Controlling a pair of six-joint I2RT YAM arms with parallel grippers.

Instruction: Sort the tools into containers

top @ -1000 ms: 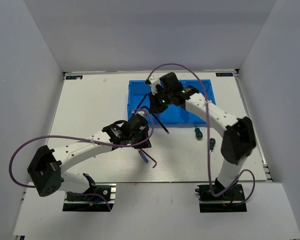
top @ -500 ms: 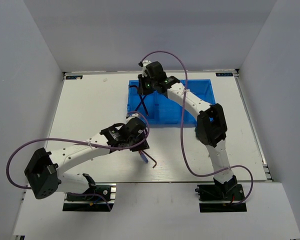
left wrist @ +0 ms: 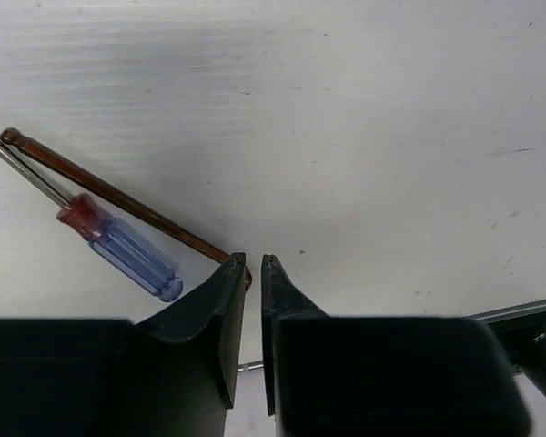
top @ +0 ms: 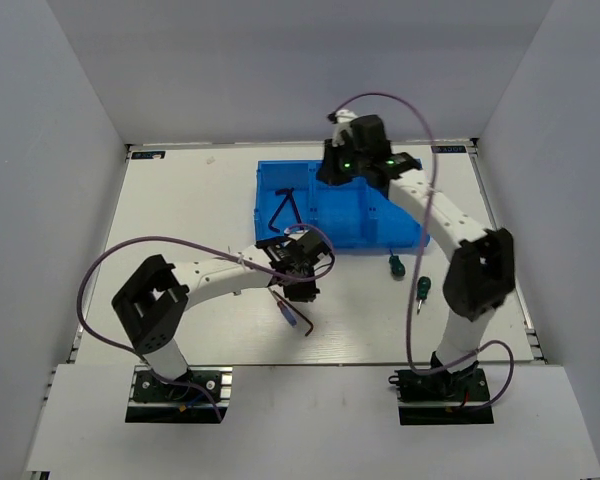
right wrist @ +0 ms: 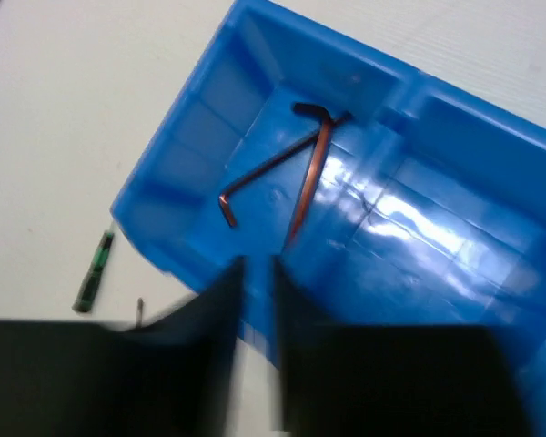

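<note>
The blue three-compartment tray lies at the back centre. Two dark hex keys lie crossed in its left compartment and also show in the right wrist view. My right gripper hovers over the tray's middle, jaws nearly together and empty. My left gripper is low over the table, jaws nearly together with nothing between them. Its left fingertip covers the end of a brown hex key. A blue-handled screwdriver lies beside that key.
Two green-handled screwdrivers lie on the white table in front of the tray's right end. One green screwdriver shows in the right wrist view. Grey walls enclose the table.
My right gripper carried a long hex key to the tray's left compartment, let it go and moved right. My left arm folded in, and its gripper shifted right beside the blue screwdriver.
</note>
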